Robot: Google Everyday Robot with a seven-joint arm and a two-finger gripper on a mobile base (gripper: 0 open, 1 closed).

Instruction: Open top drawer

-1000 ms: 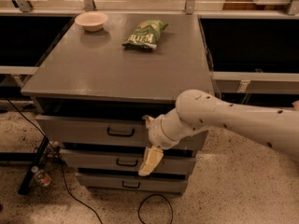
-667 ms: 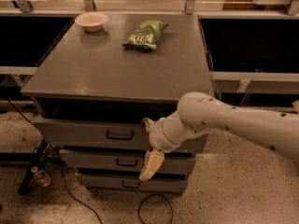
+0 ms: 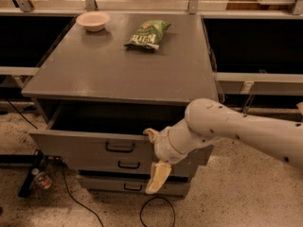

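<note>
The top drawer (image 3: 80, 148) of the grey cabinet is pulled partly out, leaving a dark gap under the cabinet top (image 3: 118, 65). Its small black bar handle (image 3: 119, 147) is free. My gripper (image 3: 154, 156) is at the drawer front, just right of the handle, on the end of the white arm (image 3: 236, 129) that comes in from the right. It is open and holds nothing. One cream finger (image 3: 150, 135) sits at the drawer's top edge; the other (image 3: 157, 176) hangs down over the two lower drawers.
A white bowl (image 3: 93, 20) and a green chip bag (image 3: 148, 33) lie at the back of the cabinet top. The middle drawer (image 3: 129, 165) and bottom drawer (image 3: 133, 187) are shut. A bottle (image 3: 41, 178) and cables (image 3: 156, 212) lie on the speckled floor.
The top drawer has slid further out toward me, and the dark gap above it has widened. The gripper and arm have moved back with it.
</note>
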